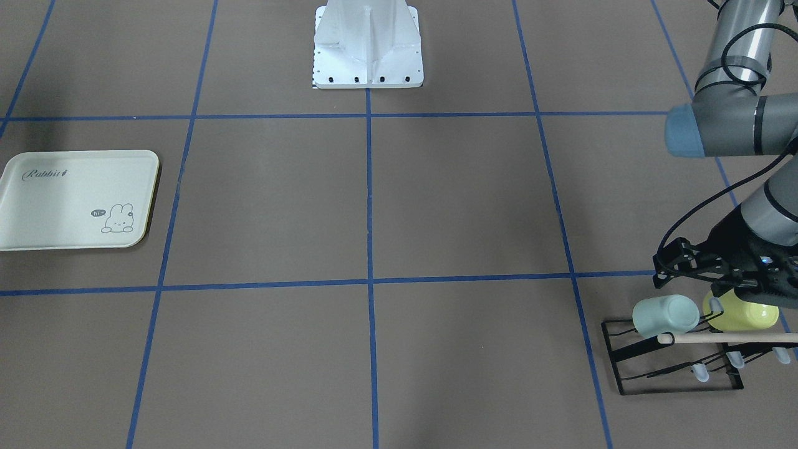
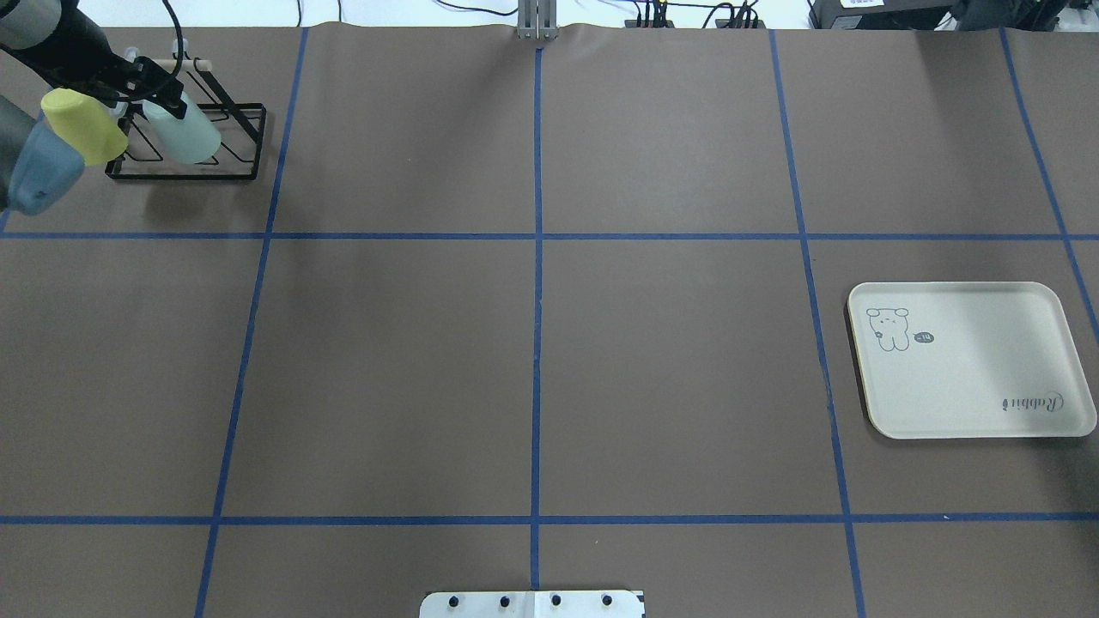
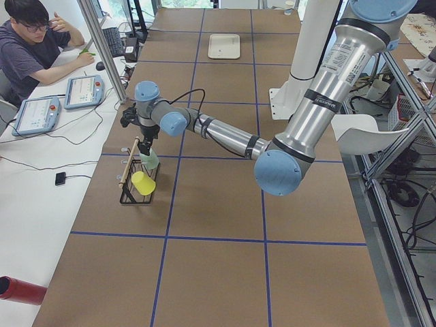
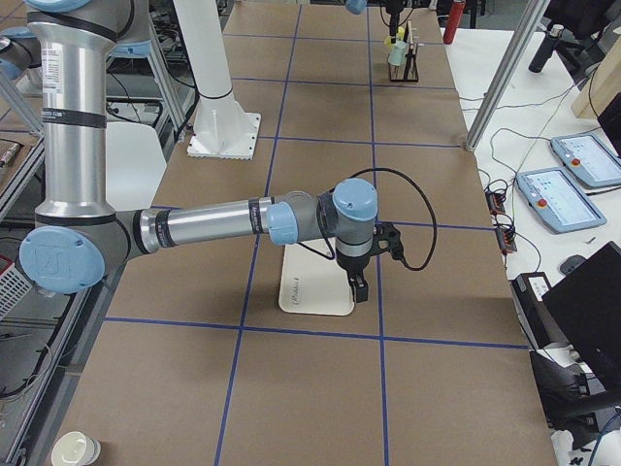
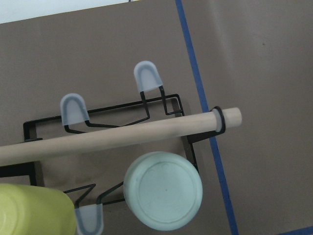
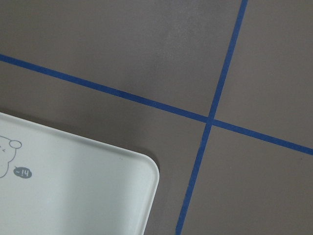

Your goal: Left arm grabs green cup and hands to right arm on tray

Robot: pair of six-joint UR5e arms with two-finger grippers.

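My left hand (image 1: pixel 711 280) hangs right above the green cup (image 5: pixel 163 190). Its fingers are spread. The cup sits upside down on a peg of a black wire rack (image 1: pixel 623 368), tilted, with its flat base facing my wrist. A wooden dowel (image 5: pixel 122 134) runs across the rack just beside it. A yellow-green cup (image 1: pixel 745 315) rests on the next peg, close alongside. The rack stands at the far left corner of the table (image 1: pixel 461 199). My right hand (image 4: pixel 360 288) hovers over the near edge of the tray (image 2: pixel 970 378), well apart from the rack; its fingers are spread too.
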